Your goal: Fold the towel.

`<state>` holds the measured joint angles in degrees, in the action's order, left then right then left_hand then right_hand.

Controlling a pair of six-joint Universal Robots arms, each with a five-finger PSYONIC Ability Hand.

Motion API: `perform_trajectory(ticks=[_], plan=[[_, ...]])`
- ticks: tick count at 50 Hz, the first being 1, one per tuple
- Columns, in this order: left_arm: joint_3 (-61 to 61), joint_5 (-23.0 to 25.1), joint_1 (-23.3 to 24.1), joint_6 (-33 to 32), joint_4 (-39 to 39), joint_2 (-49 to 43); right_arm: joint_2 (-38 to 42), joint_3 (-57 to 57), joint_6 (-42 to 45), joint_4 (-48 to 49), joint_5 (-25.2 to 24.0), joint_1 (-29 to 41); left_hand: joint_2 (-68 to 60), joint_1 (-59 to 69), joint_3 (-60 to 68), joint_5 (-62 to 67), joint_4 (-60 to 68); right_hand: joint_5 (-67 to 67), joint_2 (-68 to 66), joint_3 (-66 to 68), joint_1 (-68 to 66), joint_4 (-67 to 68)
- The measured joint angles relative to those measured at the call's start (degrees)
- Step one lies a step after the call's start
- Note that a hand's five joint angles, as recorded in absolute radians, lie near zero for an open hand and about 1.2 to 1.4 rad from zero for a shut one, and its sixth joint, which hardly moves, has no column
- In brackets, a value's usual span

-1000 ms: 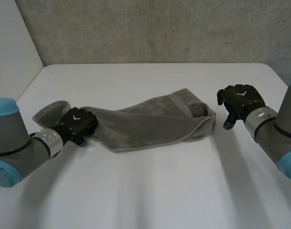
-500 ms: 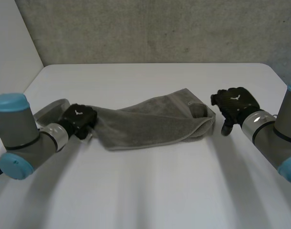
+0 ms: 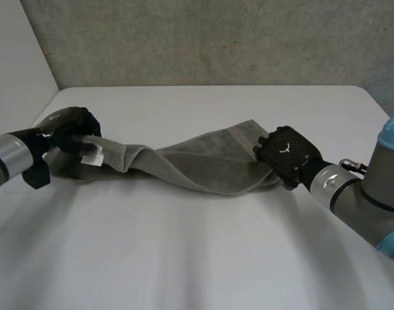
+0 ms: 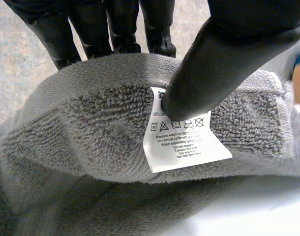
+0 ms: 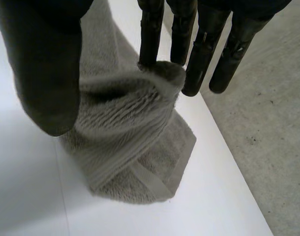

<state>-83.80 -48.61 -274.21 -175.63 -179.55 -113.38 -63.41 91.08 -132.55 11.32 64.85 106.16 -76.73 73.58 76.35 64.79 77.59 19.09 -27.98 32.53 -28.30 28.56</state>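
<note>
Grey towel (image 3: 203, 165) lies stretched lengthwise across mid counter (image 3: 203, 258), loosely doubled and twisted. No neat fold yet, so I'd judge early-mid: needs squaring up, then crosswise folds. Near the counter's left edge the left hand (image 3: 71, 132) pinches the towel's raised end, thumb on the care label (image 4: 187, 140), fingers behind. At the opp. end the right hand (image 3: 284, 155) pinches bunched cloth btw thumb & fingers. Label reads "Machine wash", "Do not bleach", plus wash symbols; brand word is under the thumb, unreadable.
</note>
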Motion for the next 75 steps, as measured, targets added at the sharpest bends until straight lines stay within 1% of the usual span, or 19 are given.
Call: perform_trajectory(ticks=[4,9,10,15,21,25,28,31,34,39,43,46,52,55,59,63,67,71,75], plan=[[0.3,1.6,-2.0,3.3,0.8,0.2,2.7,-1.2,2.6,1.9,1.0,0.0,0.0,0.2,0.0,0.2,0.0,15.8,-17.2,12.2,-16.3,16.1],[0.5,2.1,-4.2,5.6,0.9,0.4,4.6,-3.5,4.3,3.2,3.4,-0.1,0.0,0.2,0.1,0.2,0.0,43.8,-45.2,40.4,-45.3,43.9],[0.5,2.1,-4.6,5.9,1.0,0.5,4.4,-4.0,4.3,3.3,3.9,-0.2,0.0,0.2,0.1,0.2,0.0,47.2,-48.0,43.4,-47.7,47.4],[0.5,2.3,-5.9,6.2,1.7,1.7,1.1,-5.3,3.3,2.8,5.2,-0.5,0.0,0.2,0.1,0.2,0.0,47.5,-48.1,44.0,-47.7,48.2],[1.8,3.7,-6.4,8.4,4.4,5.3,-9.6,-7.7,-4.2,-0.4,5.4,-0.6,0.0,0.2,0.1,0.2,0.0,47.5,-48.1,44.0,-47.7,48.3],[3.8,4.2,-6.2,12.7,5.8,8.1,-15.9,-11.9,-12.0,-5.6,5.2,-0.7,0.0,0.2,0.2,0.2,0.0,47.5,-48.1,44.0,-47.7,48.3],[6.2,4.2,-6.1,18.1,6.3,10.5,-19.8,-18.4,-18.4,-13.2,5.2,-0.9,0.0,0.2,0.3,0.5,0.3,47.5,-48.1,44.0,-47.7,48.3],[8.8,3.9,-6.1,23.0,6.3,12.0,-20.7,-25.1,-21.1,-20.4,5.8,-1.2,0.0,0.2,0.3,0.5,0.3,47.5,-48.1,44.0,-47.7,48.4],[12.5,2.9,-6.0,28.5,6.1,13.0,-19.1,-34.4,-22.4,-29.3,7.8,-1.5,0.0,0.2,0.3,0.5,0.3,47.5,-48.1,44.0,-47.7,48.4],[17.2,-0.5,-5.5,32.6,5.9,12.1,-12.4,-48.3,-21.7,-39.8,12.2,-0.9,0.0,0.3,0.3,0.5,0.3,47.5,-48.1,44.0,-47.7,48.4],[20.5,-4.8,-3.1,31.6,5.7,8.2,-5.1,-57.4,-18.9,-44.8,15.7,1.4,0.0,0.4,0.3,0.5,0.3,47.5,-48.1,44.0,-47.7,48.4],[23.8,-8.8,0.1,27.4,6.0,2.8,1.6,-63.4,-15.2,-47.2,19.2,4.5,-0.1,0.4,0.3,0.5,0.3,47.5,-48.1,44.0,-47.8,48.4],[30.6,-15.1,4.9,17.4,6.7,-6.5,11.7,-70.4,-9.8,-46.7,25.0,9.6,-0.2,0.4,0.3,0.5,0.5,47.5,-48.2,44.0,-47.9,48.4],[36.8,-18.5,7.7,12.7,6.2,-11.6,16.2,-74.6,-8.4,-41.6,27.1,11.3,-0.3,0.5,0.5,0.5,0.5,47.5,-48.2,44.0,-47.9,48.4],[44.9,-21.4,10.0,10.7,3.8,-15.7,19.7,-80.4,-7.8,-31.9,28.6,12.9,-0.3,0.5,0.5,0.5,0.5,47.5,-48.2,44.0,-48.0,48.4],[53.3,-23.3,11.3,13.2,-2.7,-17.6,20.5,-86.0,-7.6,-19.8,29.2,14.2,-0.3,0.5,0.5,0.5,0.5,47.5,-48.2,44.0,-48.0,48.4],[57.2,-23.7,11.4,19.6,-10.4,-16.8,18.7,-87.9,-7.8,-13.5,28.3,14.5,-0.3,0.5,0.5,0.5,0.5,47.5,-48.2,44.0,-48.0,48.4],[56.8,-23.4,11.0,25.0,-14.6,-15.2,16.8,-86.1,-8.0,-14.5,25.3,14.3,-0.3,0.5,0.5,0.5,0.5,47.7,-48.2,44.0,-48.1,48.4],[51.3,-22.0,9.7,28.5,-16.0,-13.9,15.4,-80.8,-8.1,-22.4,20.4,13.8,-0.3,0.5,0.5,0.5,0.5,47.7,-48.2,44.1,-48.1,48.4]])
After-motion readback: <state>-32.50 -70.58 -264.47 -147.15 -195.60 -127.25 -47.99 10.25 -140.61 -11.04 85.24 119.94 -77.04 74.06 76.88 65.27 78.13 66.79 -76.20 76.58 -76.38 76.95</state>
